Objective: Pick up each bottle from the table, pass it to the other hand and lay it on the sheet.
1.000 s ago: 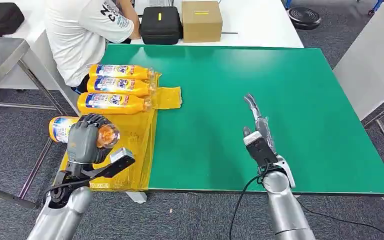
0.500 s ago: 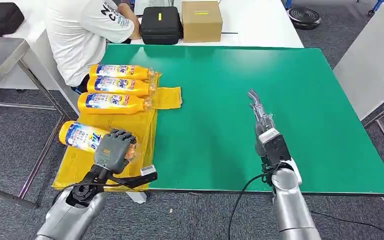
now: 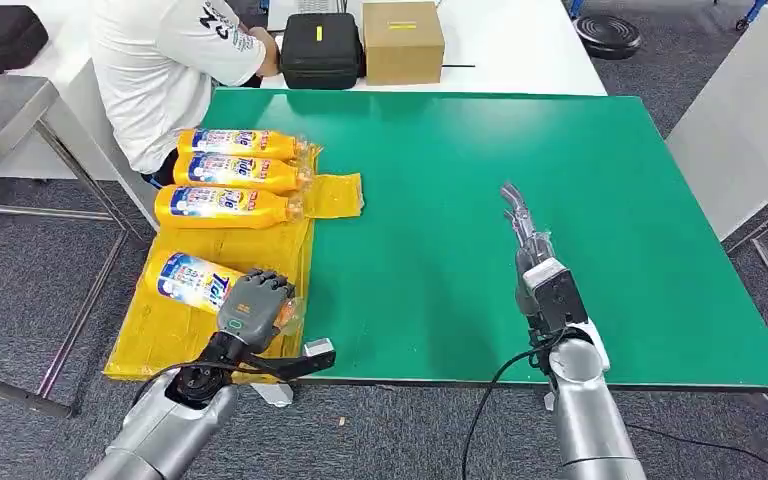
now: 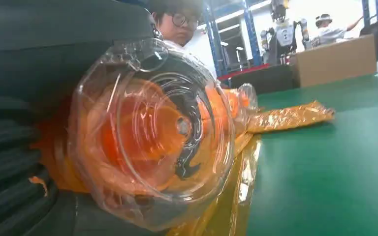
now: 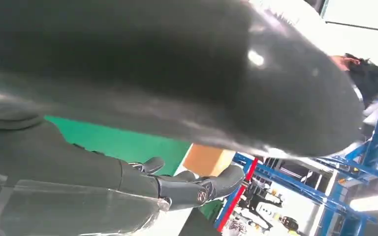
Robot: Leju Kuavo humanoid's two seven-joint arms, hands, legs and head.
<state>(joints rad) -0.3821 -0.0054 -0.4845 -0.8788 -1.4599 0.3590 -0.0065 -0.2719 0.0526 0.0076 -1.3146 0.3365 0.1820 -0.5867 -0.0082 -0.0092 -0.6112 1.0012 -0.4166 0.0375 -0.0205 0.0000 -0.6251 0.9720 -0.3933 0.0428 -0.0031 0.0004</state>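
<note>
Three orange detergent bottles [image 3: 228, 174] already lie side by side on the yellow sheet [image 3: 150, 340] at the left end of the green bench [image 3: 560, 160]. The fourth bottle [image 3: 195, 282] is in my left hand [image 3: 252, 308], fingers [image 3: 260, 285] wrapped round its neck end, its body low over the sheet's near part; I cannot tell whether it touches yet. By my reckoning only the release is left. I see no more bottles on the bench. My right hand [image 3: 527, 245] reaches forward over the bare green top, fingers straight and together, holding nothing.
</note>
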